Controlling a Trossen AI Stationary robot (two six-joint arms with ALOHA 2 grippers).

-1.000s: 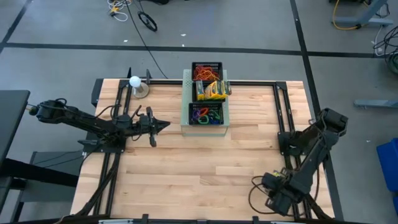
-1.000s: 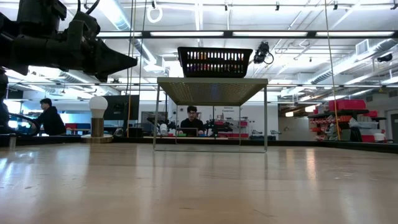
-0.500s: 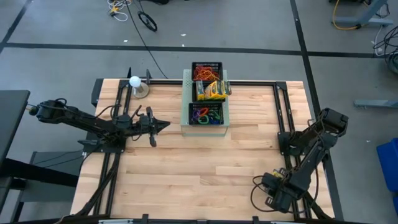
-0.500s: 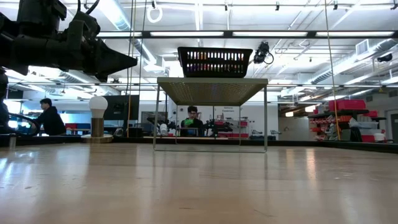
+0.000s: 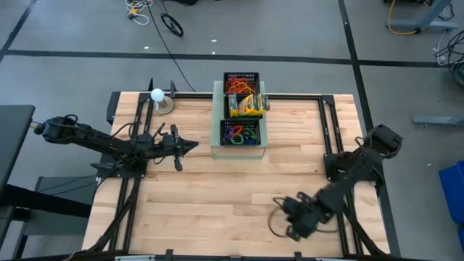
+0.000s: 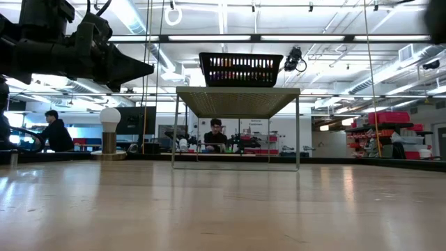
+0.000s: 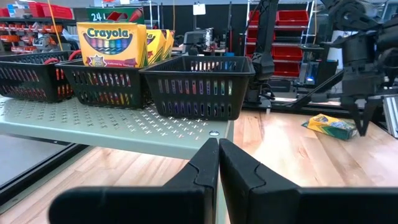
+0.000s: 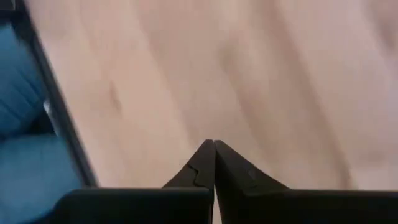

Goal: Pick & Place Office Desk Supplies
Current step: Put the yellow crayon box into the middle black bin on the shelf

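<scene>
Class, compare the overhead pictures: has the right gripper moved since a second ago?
Yes. The right gripper, fingers shut, has swung leftward from the table's right rail onto the bare wood.

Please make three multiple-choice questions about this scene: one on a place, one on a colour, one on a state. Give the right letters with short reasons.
1. Where is the white ball?
A. Inside a tray
B. At the far left of the table
C. Beside the right gripper

2. What colour are the bands in the far tray?
A. Red and orange
B. White
C. Only black

3. How is the left gripper?
A. Wide open
B. Holding a crayon box
C. Shut, holding nothing

Answers:
1 B: the high view shows the ball on its stand near the far edge, on the left.
2 A: the high view shows red and orange loops in that tray.
3 C: the left wrist view shows the fingers pressed together with nothing between them.
</scene>
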